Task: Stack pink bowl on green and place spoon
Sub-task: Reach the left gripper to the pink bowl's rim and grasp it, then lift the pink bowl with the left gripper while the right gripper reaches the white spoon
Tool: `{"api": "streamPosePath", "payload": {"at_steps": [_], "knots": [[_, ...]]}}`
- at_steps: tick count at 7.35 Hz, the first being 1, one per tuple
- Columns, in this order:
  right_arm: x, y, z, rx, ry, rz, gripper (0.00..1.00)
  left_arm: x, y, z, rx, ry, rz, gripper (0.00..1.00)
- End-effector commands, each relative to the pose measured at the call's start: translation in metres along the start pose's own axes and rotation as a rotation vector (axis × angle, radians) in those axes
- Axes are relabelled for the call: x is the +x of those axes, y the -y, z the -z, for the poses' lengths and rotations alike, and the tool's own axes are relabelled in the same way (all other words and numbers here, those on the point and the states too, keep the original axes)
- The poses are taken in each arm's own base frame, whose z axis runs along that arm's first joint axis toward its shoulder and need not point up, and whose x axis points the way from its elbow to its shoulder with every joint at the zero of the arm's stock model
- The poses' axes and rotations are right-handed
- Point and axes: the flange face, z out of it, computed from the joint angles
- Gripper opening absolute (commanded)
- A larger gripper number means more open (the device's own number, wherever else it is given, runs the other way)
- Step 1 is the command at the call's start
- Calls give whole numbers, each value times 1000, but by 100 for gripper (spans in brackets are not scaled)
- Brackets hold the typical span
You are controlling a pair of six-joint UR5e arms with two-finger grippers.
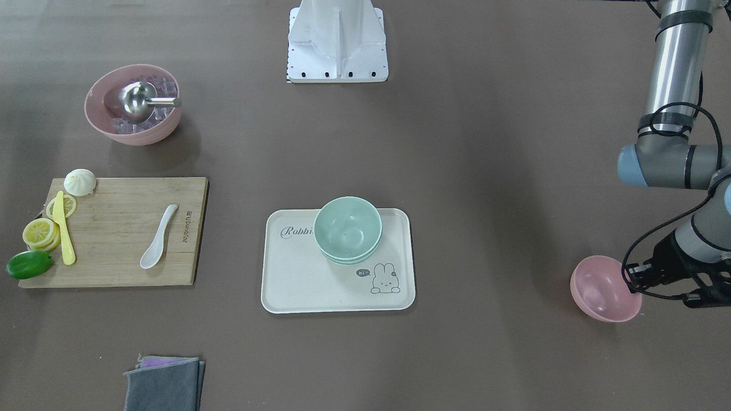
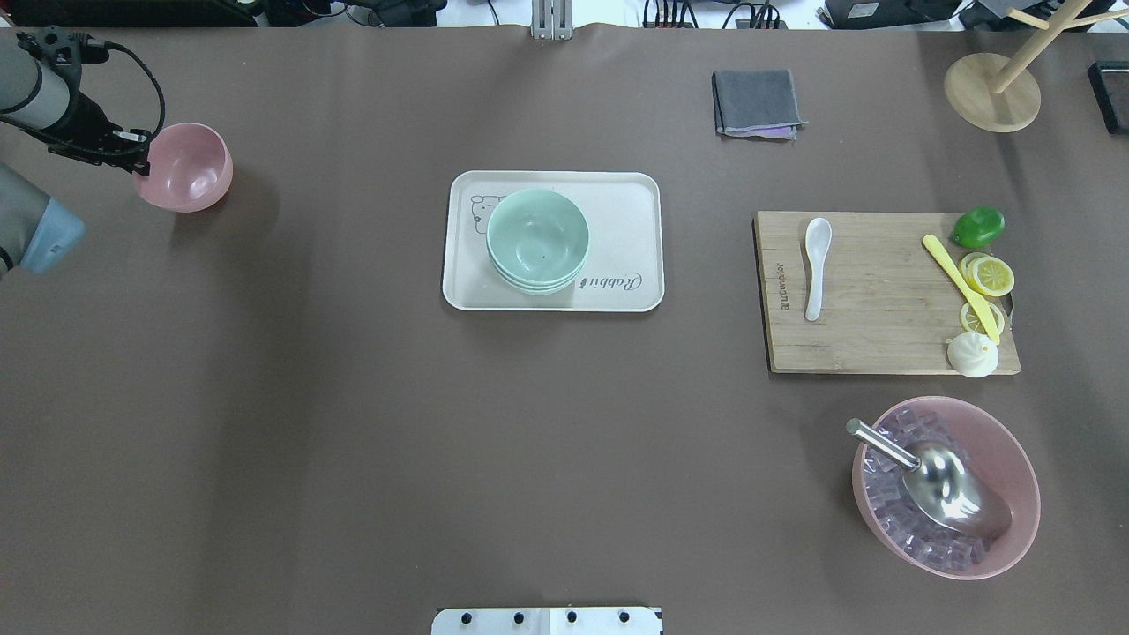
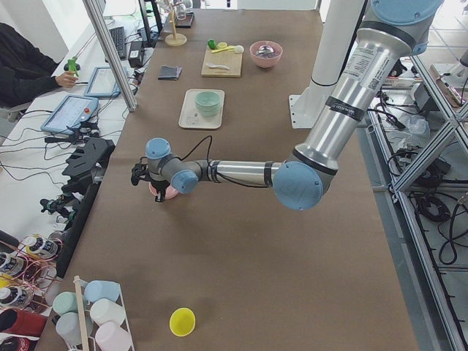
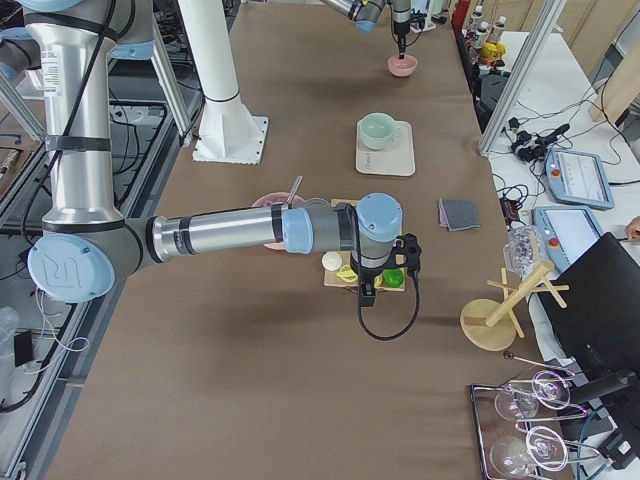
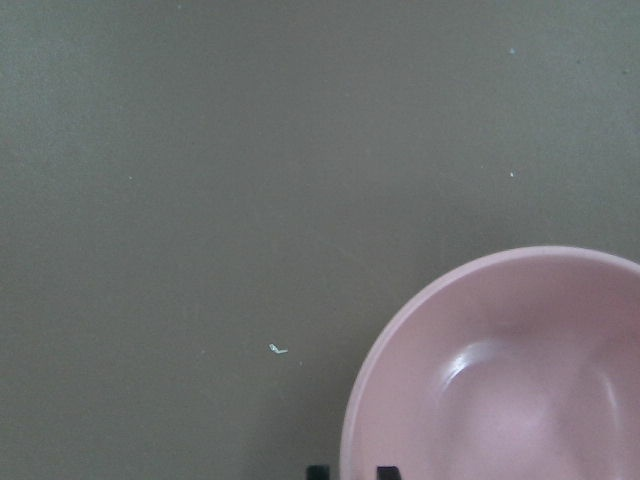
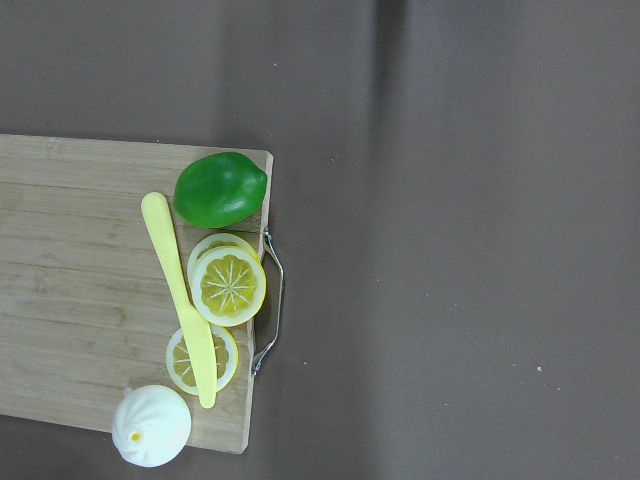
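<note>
Left gripper (image 1: 635,278) straddles pink bowl (image 1: 604,289) rim near table's end.

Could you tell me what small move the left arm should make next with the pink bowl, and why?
Probably close the left pincer on the rim of the empty pink bowl and lift. The pincer sits right at that rim, the bowl looks to be resting on the table, and the green bowls wait on the tray.

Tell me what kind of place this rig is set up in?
Most likely a robotics lab staging a kitchen scene: a brown-covered table set with a rabbit-print tray and cutting board, aluminium framing, and a seated operator with tablets alongside.
</note>
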Motion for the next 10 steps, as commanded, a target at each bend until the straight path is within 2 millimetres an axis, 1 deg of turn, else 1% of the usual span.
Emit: {"api": "streamPosePath", "payload": {"at_steps": [1, 3, 4, 5, 6, 7, 8, 9, 10], "knots": [[-2, 2, 0, 0, 8, 1, 100, 0, 5, 11, 6, -19, 7, 0], [-27, 21, 13, 22, 89, -23, 100, -31, 28, 69, -34, -158, 77, 0], [-46, 35, 22, 34, 105, -47, 100, -30, 33, 83, -40, -170, 93, 0], [-86, 51, 12, 9, 114, -55, 100, -26, 34, 87, -39, -171, 95, 0], [-143, 76, -5, -24, 113, -80, 100, -21, 35, 92, -35, -177, 106, 0], [-192, 94, -22, -33, 63, -125, 100, -11, 36, 99, -28, -187, 148, 0], [-248, 109, -41, -10, -12, -177, 100, -7, 36, 104, -23, -194, 153, 0], [-291, 113, -59, 16, -48, -213, 100, -5, 36, 106, -21, -196, 158, 0], [-316, 109, -81, 15, -54, -183, 100, -5, 36, 106, -21, -196, 165, 0]]}}
